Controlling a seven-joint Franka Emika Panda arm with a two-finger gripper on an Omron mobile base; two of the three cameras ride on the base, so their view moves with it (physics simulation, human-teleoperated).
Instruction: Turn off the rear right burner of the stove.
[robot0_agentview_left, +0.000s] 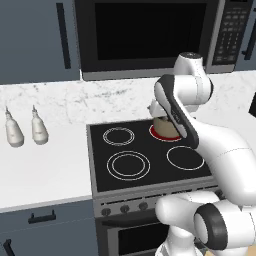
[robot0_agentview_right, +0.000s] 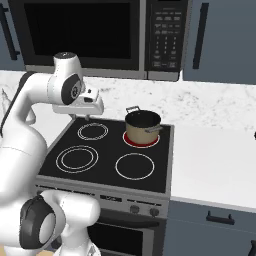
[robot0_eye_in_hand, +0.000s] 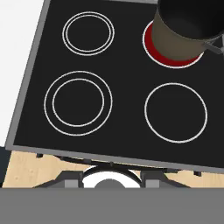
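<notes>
Glowing red at the rear right corner of the stove (robot0_agentview_right: 75, 172): the rear right burner (robot0_agentview_right: 131, 141), with a tan pot (robot0_agentview_right: 142, 126) sitting on it. Claw (robot0_agentview_right: 92, 111) poised above the stove's front edge, apart from the pot; cannot tell whether parted or closed. Dark knobs (robot0_agentview_left: 124, 208) lined along the front strip.

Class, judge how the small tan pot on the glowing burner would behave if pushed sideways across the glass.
The small tan metal pot would probably slide rather than tip: it looks squat and sits flat on the smooth black glass stove. Its dark inside looks empty, so it is likely light. On the red-glowing rear right burner, it may be hot.
</notes>
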